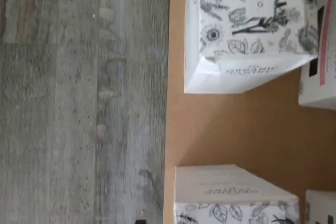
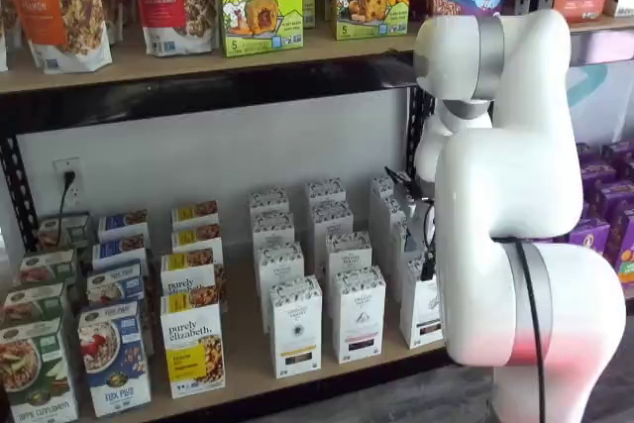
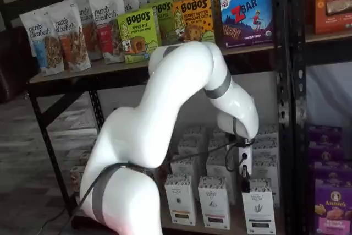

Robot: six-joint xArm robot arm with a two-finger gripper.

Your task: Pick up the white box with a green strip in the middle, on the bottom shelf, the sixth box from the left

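The white box stands at the front right of the bottom shelf, with a speckled band at its top; it also shows in a shelf view. My gripper hangs beside that box, slightly to its left. Only dark, narrow fingers show, with no plain gap. In a shelf view my arm hides the box's right side. The wrist view shows two speckled white box tops at the wood shelf's edge, with a bare gap between them. I cannot tell which of them is the task's box.
Two similar white boxes stand left of it, with more rows behind. A purely elizabeth box and a blue box are further left. A black upright stands close on the right. Grey floor lies before the shelf.
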